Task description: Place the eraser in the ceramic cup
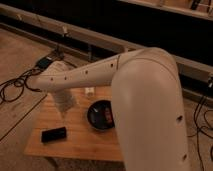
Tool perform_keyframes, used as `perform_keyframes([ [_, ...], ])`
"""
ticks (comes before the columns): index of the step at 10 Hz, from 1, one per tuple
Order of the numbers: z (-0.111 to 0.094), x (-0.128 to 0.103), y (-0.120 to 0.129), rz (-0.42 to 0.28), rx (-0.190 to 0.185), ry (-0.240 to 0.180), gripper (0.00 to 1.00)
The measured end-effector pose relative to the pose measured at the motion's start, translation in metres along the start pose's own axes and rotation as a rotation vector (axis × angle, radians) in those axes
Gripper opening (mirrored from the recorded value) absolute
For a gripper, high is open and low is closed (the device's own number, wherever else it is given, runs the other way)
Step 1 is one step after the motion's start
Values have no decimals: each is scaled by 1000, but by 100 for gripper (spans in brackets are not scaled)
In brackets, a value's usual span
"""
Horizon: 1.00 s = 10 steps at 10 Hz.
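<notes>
The eraser (54,134) lies flat on the wooden surface (80,145) in the lower left of the frame, near the surface's left front corner, its long side running roughly left to right, with nothing touching it. Above it and a little to the right we see the gripper (65,105), hanging down from the wrist over the surface and apart from the eraser. Whether it is spread or pressed together we cannot make out. Right of the gripper, near the frame's centre, sits a black bowl (91,119) with something reddish inside, its right part hidden behind the arm (145,100). Just above the bowl, by the far edge of the surface, stands a small pale object (89,91) that we cannot identify. The white arm reaches from the large casing filling the right half of the frame out to the left, covering the right side of the surface. On the floor at the upper left we see dark cables (12,87) and a small dark box (44,62).
</notes>
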Motion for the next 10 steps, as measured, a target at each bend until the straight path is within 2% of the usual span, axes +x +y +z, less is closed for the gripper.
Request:
perform_keyframes([
  [4,22,-13,32,-397,76,24,65],
  [7,48,-17,69,-694,96,80,65],
  [9,66,-17,92,-848,93,129,65],
  [10,72,-18,99,-887,90,145,65],
])
